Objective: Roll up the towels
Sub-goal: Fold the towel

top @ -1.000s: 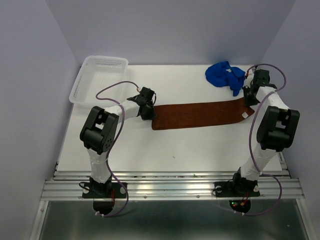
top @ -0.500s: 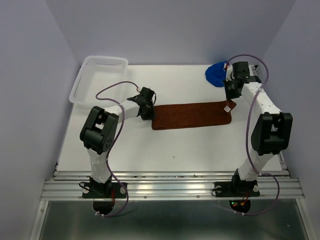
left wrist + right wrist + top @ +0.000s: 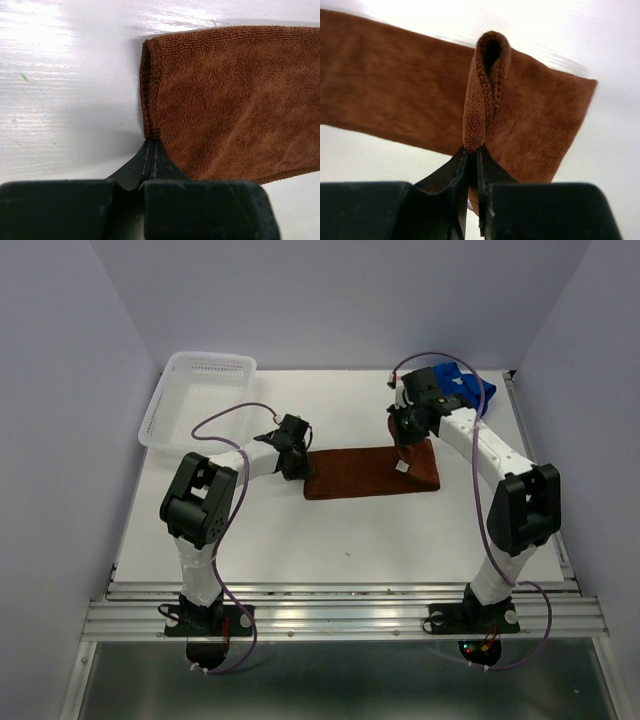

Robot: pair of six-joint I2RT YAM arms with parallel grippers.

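The rust-brown towel (image 3: 350,472) lies on the white table, its right part folded back over itself, with a small white tag (image 3: 401,467) showing. My left gripper (image 3: 298,462) is shut on the towel's left edge (image 3: 150,131). My right gripper (image 3: 404,450) is shut on the towel's lifted right end (image 3: 482,107), which stands in a fold above the rest of the towel. The blue towel (image 3: 466,384) lies crumpled at the back right, partly behind my right arm.
A white mesh basket (image 3: 197,398) stands at the back left. The table's near edge meets a metal rail (image 3: 340,615). Purple walls close in the back and sides.
My right gripper has carried the brown towel's right end leftwards, folding it over so the towel looks much shorter. My left gripper has not moved.
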